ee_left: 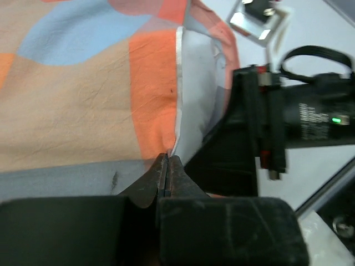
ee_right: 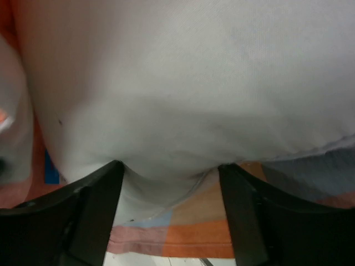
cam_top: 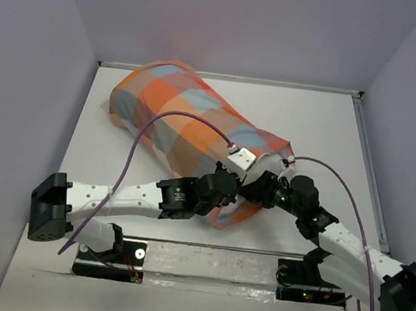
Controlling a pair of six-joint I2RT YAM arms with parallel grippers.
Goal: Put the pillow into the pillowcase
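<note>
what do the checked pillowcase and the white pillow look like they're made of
The pillowcase looks like thin woven cloth, perhaps cotton or a blend, matte: fine creases and a stitched hem show in the left wrist view. The pillow has a soft, matte white fabric shell with a fine weave. It bulges smoothly, so it is probably plumply filled, though the filling is hidden.

Nothing can be read anywhere. Faint white lettering [ee_left: 309, 114] stands on the black housing of the right arm [ee_left: 327, 88], up and right of the left end effector [ee_left: 168, 162] (a green light [ee_left: 336, 120] glows beside it), too blurred to make out.
</note>
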